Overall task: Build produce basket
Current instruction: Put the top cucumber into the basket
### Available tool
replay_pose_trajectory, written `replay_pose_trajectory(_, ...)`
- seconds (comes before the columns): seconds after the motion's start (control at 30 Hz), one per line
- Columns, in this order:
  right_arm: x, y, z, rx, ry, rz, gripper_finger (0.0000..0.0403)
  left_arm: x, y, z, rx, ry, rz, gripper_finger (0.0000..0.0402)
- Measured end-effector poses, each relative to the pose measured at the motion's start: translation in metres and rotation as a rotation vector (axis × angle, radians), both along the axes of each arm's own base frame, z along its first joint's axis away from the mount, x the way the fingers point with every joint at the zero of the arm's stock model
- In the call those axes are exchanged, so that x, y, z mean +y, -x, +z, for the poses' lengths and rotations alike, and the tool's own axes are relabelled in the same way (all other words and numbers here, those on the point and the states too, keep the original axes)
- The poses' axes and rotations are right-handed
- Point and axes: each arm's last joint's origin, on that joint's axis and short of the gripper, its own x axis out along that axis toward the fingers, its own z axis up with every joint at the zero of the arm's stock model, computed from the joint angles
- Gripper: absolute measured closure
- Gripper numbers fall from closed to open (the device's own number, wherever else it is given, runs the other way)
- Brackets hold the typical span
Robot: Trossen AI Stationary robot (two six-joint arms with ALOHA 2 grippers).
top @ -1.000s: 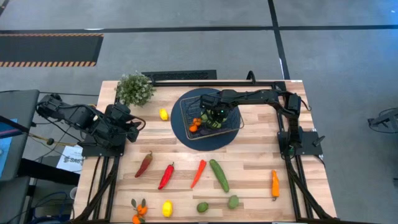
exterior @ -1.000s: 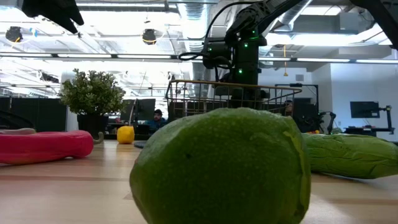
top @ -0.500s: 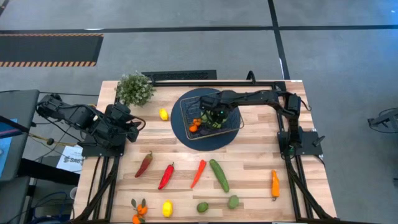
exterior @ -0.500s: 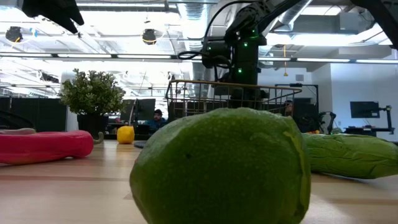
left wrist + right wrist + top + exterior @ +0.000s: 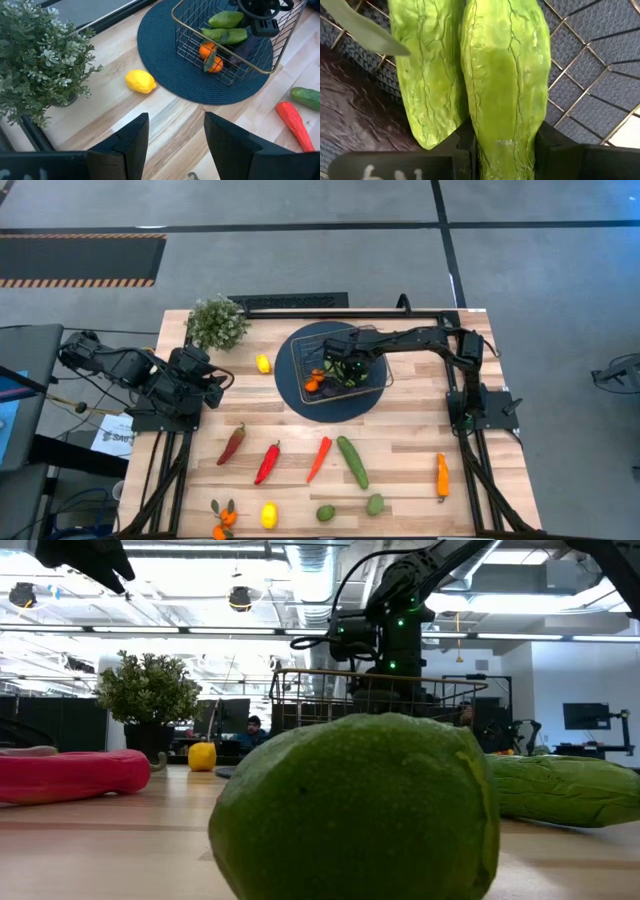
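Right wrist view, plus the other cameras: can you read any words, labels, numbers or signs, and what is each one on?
No text can be read in full.
Right gripper, shut on a green cucumber: white handwritten marks on its body, cut off at the picture's edge, unreadable.
Paper at the left of the high view: print too small to read.
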Motion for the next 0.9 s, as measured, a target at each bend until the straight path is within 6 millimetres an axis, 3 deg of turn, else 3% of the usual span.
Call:
replay_pose_trajectory(0.47, 0.0020, -0.0008, 0.0000, -0.014, -0.042, 0.010, 0.0286, -0.0001, 0.0000, -0.0001, 0.002, 0.003, -0.002, 0.0225)
replay_pose_trajectory(0.7, 0.0032, -0.0010, 0.0001, -0.016, -0.043, -0.010, 0.0165, -0.0001, 0.0000, -0.0001, 0.002, 0.003, -0.002, 0.0225)
replay_pose_trajectory(0.9, 0.0043, -0.0022, 0.0091, -0.022, -0.030, -0.006, 0.0148, -0.0001, 0.0000, -0.0001, 0.003, 0.003, -0.002, 0.0225)
